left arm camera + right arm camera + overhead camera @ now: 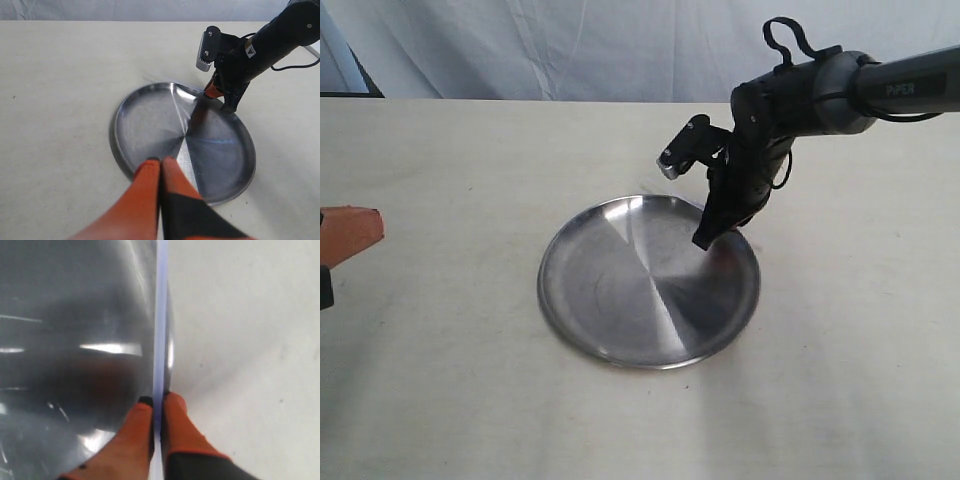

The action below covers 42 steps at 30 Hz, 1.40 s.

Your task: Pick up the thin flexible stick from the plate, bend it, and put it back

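Observation:
The round steel plate lies mid-table, also seen in the left wrist view and filling much of the right wrist view. My right gripper hangs over the plate's far right rim, shut on the thin flexible stick. The stick is a pale translucent strip running straight out from between the orange fingers. I cannot make the stick out in the exterior view. My left gripper is shut with nothing in it; it sits at the table's left edge, well clear of the plate.
The table top is cream and bare. A white curtain hangs behind it. The right arm's wrist camera juts out above the plate's far rim.

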Each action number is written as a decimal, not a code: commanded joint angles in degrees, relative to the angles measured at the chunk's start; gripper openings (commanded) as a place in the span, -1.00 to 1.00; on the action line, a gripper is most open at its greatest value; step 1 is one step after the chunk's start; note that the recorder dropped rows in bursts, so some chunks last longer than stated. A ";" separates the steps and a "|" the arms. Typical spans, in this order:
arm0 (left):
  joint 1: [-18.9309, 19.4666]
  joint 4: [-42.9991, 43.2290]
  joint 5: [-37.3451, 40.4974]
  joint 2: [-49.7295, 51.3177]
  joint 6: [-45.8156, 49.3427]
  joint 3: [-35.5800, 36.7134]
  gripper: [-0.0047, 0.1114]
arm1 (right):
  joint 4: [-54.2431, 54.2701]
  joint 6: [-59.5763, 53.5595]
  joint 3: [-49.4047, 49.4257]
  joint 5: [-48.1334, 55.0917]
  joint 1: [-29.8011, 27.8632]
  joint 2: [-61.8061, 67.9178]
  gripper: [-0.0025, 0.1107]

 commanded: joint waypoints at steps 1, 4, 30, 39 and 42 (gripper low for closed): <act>-0.10 0.91 -0.38 0.24 0.14 -0.17 -0.92 | -0.10 -0.21 0.26 2.05 -0.23 -0.08 -0.97; -0.10 0.91 -0.38 0.24 0.14 -0.17 -0.92 | -0.10 -0.21 0.26 3.00 -0.23 -0.08 -0.97; -0.10 1.03 -1.24 0.24 0.14 -0.17 -0.92 | 1.80 4.24 0.26 6.54 -0.23 -8.20 -0.97; -0.10 -0.91 -2.75 0.24 -8.06 -0.17 -0.92 | 23.23 -3.40 0.49 11.47 -0.23 -13.19 -0.97; -0.10 -2.04 -3.43 0.24 -9.08 -0.17 -0.89 | 31.63 -8.57 2.77 12.32 -0.23 -16.20 -0.97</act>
